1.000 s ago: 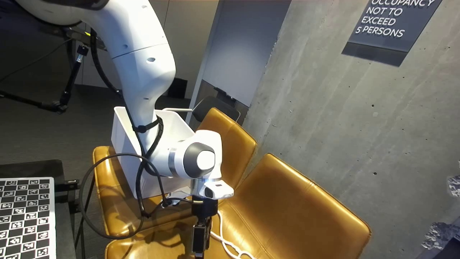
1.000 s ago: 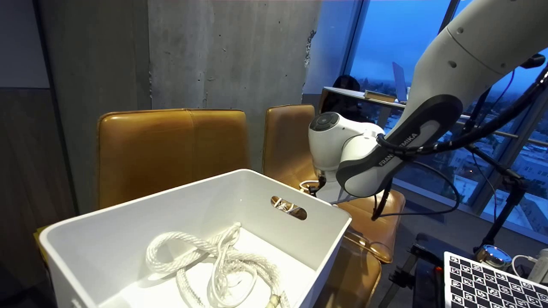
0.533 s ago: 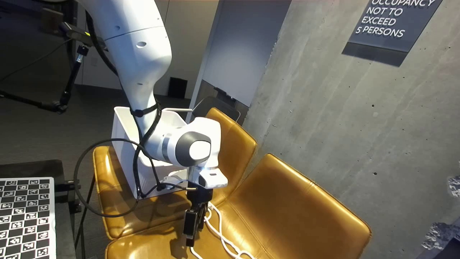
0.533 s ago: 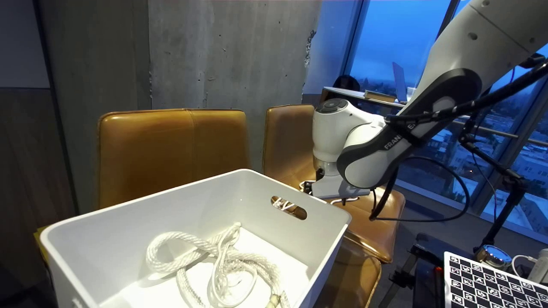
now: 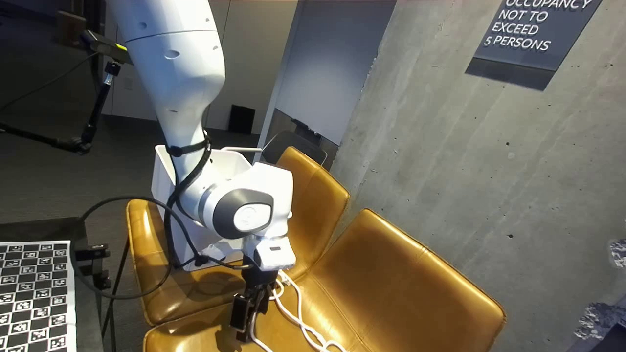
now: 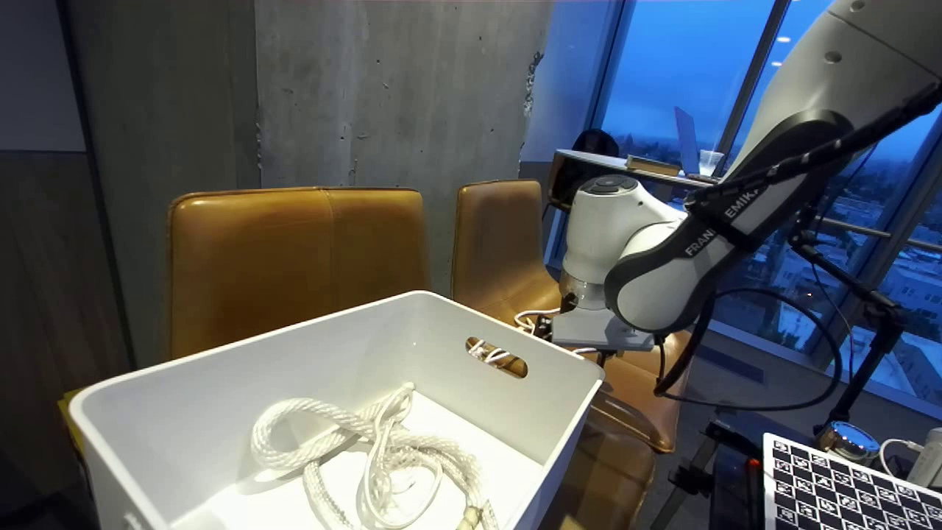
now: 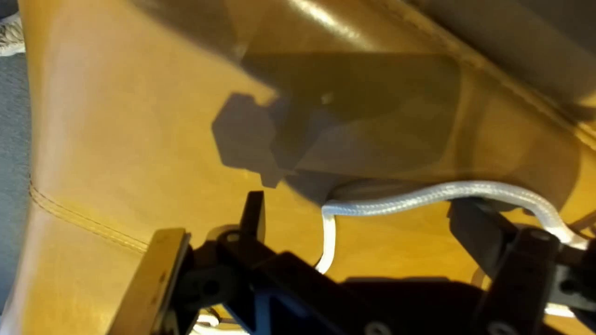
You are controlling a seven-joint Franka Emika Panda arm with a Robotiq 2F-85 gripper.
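In an exterior view, an open-topped white bin (image 6: 478,397) fills the foreground, a thick white rope (image 6: 423,440) coiled on its floor. In the wrist view, a white braided cord (image 7: 419,197) runs crosswise over a tan leather seat (image 7: 116,139), from the frame's right side past one fingertip of my gripper (image 7: 358,209), then bends sharply between the fingers, which stand wide apart, released. In an exterior view, the bin sits partly behind my arm (image 5: 176,83), and the cord trails beside the gripper; I can't tell whether they touch.
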